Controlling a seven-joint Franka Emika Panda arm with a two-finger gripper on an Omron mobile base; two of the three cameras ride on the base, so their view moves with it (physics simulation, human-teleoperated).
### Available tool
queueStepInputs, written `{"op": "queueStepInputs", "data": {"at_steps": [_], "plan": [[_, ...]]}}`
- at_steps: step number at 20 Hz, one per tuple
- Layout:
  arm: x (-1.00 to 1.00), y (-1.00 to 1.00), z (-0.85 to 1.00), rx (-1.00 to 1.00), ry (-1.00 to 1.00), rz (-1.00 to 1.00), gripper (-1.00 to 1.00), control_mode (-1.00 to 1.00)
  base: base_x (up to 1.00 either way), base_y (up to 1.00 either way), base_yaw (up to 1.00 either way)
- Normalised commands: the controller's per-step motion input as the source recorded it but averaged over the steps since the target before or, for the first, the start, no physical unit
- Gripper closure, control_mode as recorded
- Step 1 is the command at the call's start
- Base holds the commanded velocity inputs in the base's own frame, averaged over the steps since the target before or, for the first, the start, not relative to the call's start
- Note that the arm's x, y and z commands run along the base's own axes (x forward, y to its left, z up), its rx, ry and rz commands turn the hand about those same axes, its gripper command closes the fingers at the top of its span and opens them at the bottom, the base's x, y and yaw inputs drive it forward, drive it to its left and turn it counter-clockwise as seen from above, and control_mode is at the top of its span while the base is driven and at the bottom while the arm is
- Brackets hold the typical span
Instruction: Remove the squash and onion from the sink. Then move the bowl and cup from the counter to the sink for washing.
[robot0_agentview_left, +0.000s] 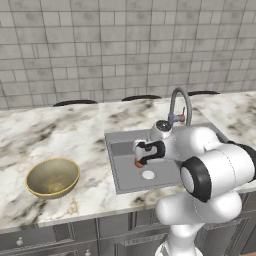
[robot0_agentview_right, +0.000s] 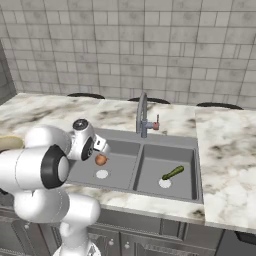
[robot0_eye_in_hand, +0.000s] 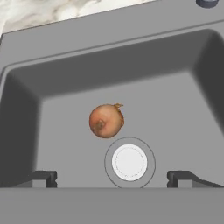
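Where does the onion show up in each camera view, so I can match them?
Left base view: the onion peeks out below the hand, in the sink basin.
Right base view: onion in the left basin, above its white drain hole.
Hand view: onion at centre, just up-left of the drain hole.
Shared landmark: that drain hole.

On the marble tabletop (robot0_agentview_left: 60, 132) the olive-gold bowl (robot0_agentview_left: 52, 177) sits at the left, upright, well apart from the sink (robot0_agentview_left: 122, 162). The white arm (robot0_agentview_left: 210, 172) reaches over the left basin, its tool (robot0_agentview_left: 141, 154) above the basin floor. A sliver of the onion (robot0_agentview_left: 137, 163) peeks beside it, near the white drain (robot0_agentview_left: 148, 175). The faucet (robot0_agentview_left: 179, 104) curves up behind.
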Motion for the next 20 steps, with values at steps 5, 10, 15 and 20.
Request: {"op": "queueStepInputs", "data": {"at_steps": [5,10,15,20], "plan": [[0.13,0.00,-0.16,0.00,0.02,0.00,-1.00,-1.00,0.00,0.00,0.00],[0.14,0.01,-0.17,0.00,0.02,0.00,-1.00,-1.00,0.00,0.00,0.00],[0.16,0.03,-0.15,0.00,0.00,0.00,-1.00,-1.00,0.00,0.00,0.00],[0.18,0.02,-0.12,0.00,0.00,0.00,-1.00,-1.00,0.00,0.00,0.00]]}}
